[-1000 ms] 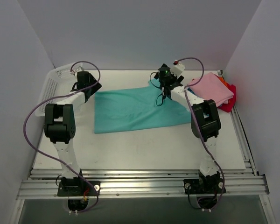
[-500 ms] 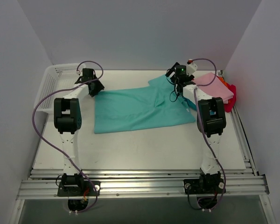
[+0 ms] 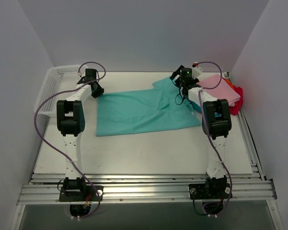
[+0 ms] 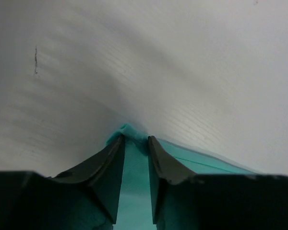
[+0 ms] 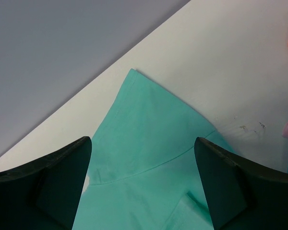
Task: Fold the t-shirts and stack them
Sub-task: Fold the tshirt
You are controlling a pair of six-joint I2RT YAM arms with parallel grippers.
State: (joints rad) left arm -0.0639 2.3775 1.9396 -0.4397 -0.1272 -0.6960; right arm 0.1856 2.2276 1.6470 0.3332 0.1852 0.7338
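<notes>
The white surface (image 3: 144,153) carries everything. Across its far middle lies the teal-green cloth t-shirt (image 3: 139,112), spread mostly flat, with one sleeve reaching toward the far right. At the far right edge sits a stack of folded shirts: the pink folded shirt (image 3: 221,91) is on top, and the red folded shirt (image 3: 235,106) and the orange folded shirt (image 3: 236,89) peek out beneath it. The white plastic mesh basket (image 3: 50,84) stands in the far left corner.

The left gripper (image 4: 134,139) is at the shirt's far left corner, its fingers drawn narrow and pinching a small tuft of teal cloth (seen best from its own wrist). The right gripper (image 5: 141,141) is spread wide above the far right sleeve — whether it touches the cloth I cannot tell.
</notes>
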